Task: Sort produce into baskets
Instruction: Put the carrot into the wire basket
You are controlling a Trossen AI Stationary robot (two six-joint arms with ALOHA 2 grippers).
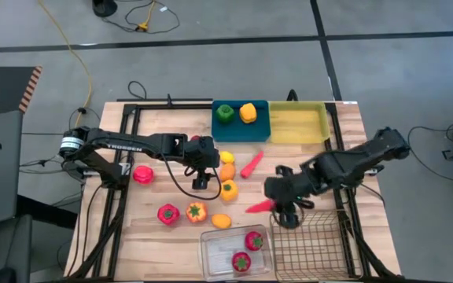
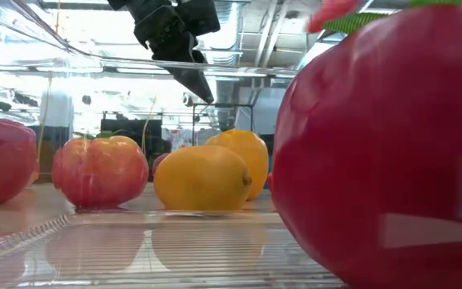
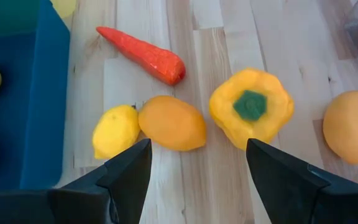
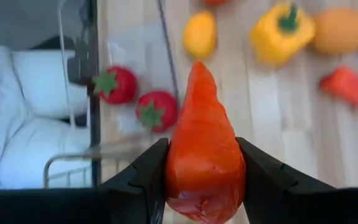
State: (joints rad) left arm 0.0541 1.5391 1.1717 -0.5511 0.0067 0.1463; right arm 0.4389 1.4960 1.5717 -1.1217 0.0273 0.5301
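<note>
Right gripper (image 4: 201, 171): fingers (image 4: 143, 177) pinching a carrot (image 4: 202, 149) by its thick end, tip pointing outward; held above the counter (image 1: 171, 236) beside the wire-mesh basket (image 1: 309, 248).
Left gripper (image 3: 194, 165): fingers (image 3: 126, 171) spread, holding nothing; poised over a lemon (image 3: 115, 130), an orange fruit (image 3: 173, 122) touching it, and a yellow pepper (image 3: 251, 106) just beside.
Second carrot (image 3: 143, 55): lying on the counter near the blue tray (image 3: 36, 93).
Clear bin (image 1: 211, 251): holds two tomatoes (image 1: 253, 240).
Blue tray: holds a green pepper (image 1: 225, 113) and a yellow one.
Yellow tray (image 1: 299, 124): next to the blue tray.
</note>
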